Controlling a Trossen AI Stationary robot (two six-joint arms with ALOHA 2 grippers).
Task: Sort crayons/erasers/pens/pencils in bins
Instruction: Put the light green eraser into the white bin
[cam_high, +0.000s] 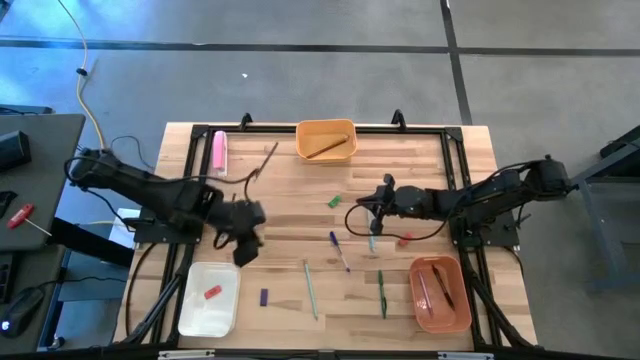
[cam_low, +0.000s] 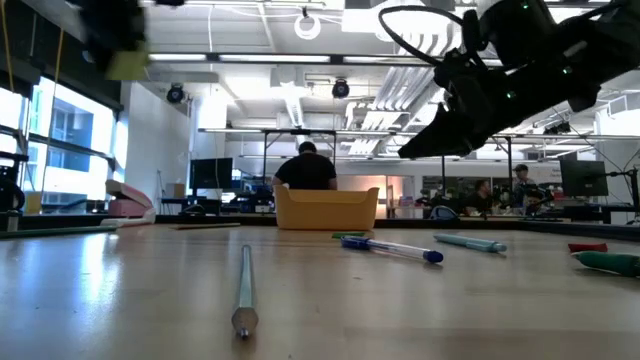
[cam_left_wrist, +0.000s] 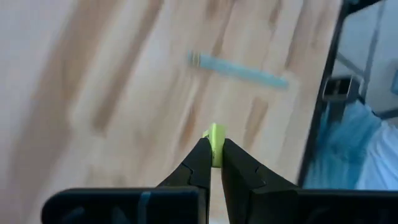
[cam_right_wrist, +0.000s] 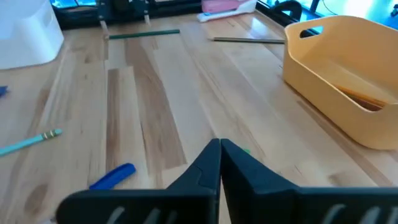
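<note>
The left claw (cam_left_wrist: 211, 163) grips a small yellow-green stub (cam_left_wrist: 216, 138), apparently an eraser, pinched between its closed fingertips and held above the wooden surface (cam_high: 290, 200). In the high view this claw (cam_high: 243, 245) hangs just beyond the white bin (cam_high: 208, 298), which already holds a red piece (cam_high: 211, 293); the bin lies toward the near edge from the claw, so the left arm is plainly the nearer one for that drop. The right claw (cam_high: 378, 205) hovers over mid-surface, its fingers pressed together on nothing, with a green stub (cam_high: 335, 201) just beside it. Pens lie scattered toward the near edge, among them a blue pen (cam_high: 340, 250), along with a teal pencil (cam_high: 310, 288). The yellow-orange bin (cam_high: 326, 140) holds a brown pencil (cam_high: 328, 147).
</note>
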